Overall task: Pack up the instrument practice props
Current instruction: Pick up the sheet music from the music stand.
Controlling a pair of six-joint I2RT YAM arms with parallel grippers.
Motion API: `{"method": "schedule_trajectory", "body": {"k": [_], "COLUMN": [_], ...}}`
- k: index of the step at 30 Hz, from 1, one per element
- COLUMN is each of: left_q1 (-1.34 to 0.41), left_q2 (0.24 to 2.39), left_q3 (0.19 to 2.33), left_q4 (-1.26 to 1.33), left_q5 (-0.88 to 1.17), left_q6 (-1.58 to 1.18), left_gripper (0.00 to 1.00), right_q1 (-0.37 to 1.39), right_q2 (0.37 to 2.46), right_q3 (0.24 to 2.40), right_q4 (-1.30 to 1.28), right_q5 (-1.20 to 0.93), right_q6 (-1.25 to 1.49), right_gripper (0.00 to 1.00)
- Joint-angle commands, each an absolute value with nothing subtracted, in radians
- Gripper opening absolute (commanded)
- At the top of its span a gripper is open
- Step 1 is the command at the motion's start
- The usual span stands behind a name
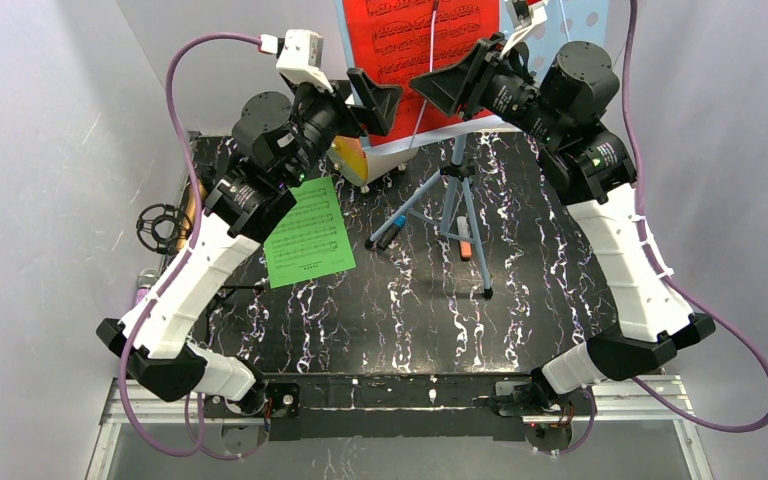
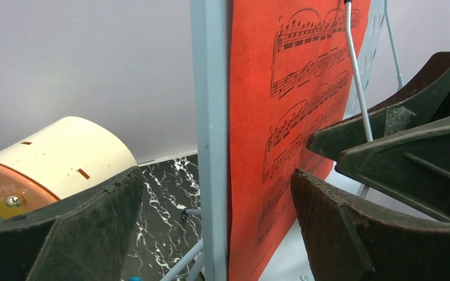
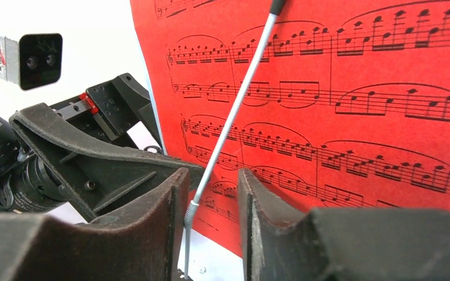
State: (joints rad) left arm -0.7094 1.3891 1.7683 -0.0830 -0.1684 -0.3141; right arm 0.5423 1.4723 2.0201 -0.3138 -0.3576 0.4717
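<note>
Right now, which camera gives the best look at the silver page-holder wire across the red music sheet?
Right wrist: the wire runs close and sharp across the red sheet down to its spring, between the right gripper's open fingers. Left wrist shows a shorter stretch of the wire; top external shows only a faint thin line.

Sheet-music tripod stands at table rear. Mounted sheet on its panel; cream cylinder just left; loose sheet flat, farther left, nearer.
</note>
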Motion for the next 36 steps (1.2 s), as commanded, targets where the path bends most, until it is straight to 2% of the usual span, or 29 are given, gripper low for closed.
{"method": "schedule_trajectory", "body": {"k": [1,10,17,31,34,36], "left_q1": [-0.705,-0.706,-0.705,-0.705,-0.705,-0.704], "left_q2": [1.405,1.404,1.343,1.226,1.207,1.189], "left_q3": [1.818,1.795,1.725,1.607,1.587,1.57], "left_q4": [-0.04,-0.021,-0.005,0.027,0.037,0.059], "left_q5": [-0.186,-0.223,-0.292,-0.313,-0.295,-0.267], "left_q6": [-0.305,-0.29,-0.247,-0.222,-0.227,-0.237], "left_gripper": [0.93,0.87,0.8,0.72,0.72,0.75], "right_q1": [0.55,0.551,0.552,0.551,0.551,0.551], "right_q2": [1.464,1.447,1.417,1.412,1.407,1.408], "right_q3": [2.071,2.052,2.021,2.002,1.992,1.991], "right_q4": [-0.254,-0.249,-0.24,-0.241,-0.232,-0.232], "right_q5": [-0.316,-0.275,-0.239,-0.22,-0.227,-0.23], "right_q6": [0.479,0.477,0.465,0.466,0.472,0.474], "right_gripper": [0.41,0.24,0.03,0.02,0.02,0.02]}}
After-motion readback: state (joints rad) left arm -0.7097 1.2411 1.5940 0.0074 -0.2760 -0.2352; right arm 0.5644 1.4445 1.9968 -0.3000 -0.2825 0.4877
